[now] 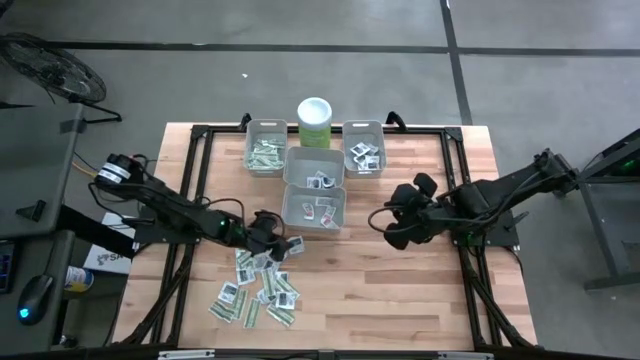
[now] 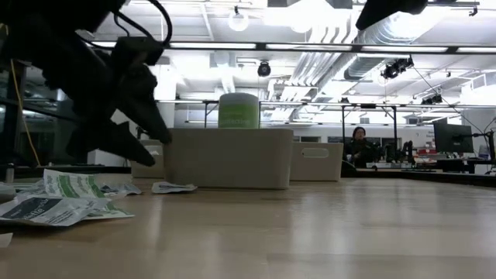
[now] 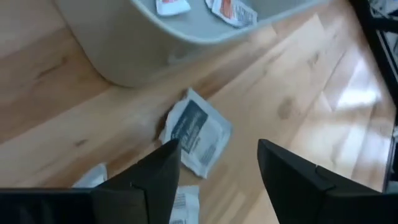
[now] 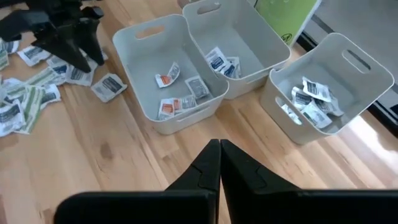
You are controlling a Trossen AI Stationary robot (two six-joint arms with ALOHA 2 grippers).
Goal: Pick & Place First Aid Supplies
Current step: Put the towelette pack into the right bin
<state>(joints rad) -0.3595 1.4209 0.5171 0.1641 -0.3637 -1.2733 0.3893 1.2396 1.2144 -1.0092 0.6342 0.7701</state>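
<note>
While my left gripper [image 3: 217,165] hangs with its fingers spread and holding nothing just above a white square packet [image 3: 196,132] on the wooden table [image 1: 400,290], that packet lies flat beside the near grey bin [image 1: 314,204], at the edge of the loose pile of packets [image 1: 257,290] scattered toward the table's front left. More packets sit inside the four grey bins. My right gripper [image 4: 219,163] waits with its fingers pressed together, empty, over the table to the right of the bins.
</note>
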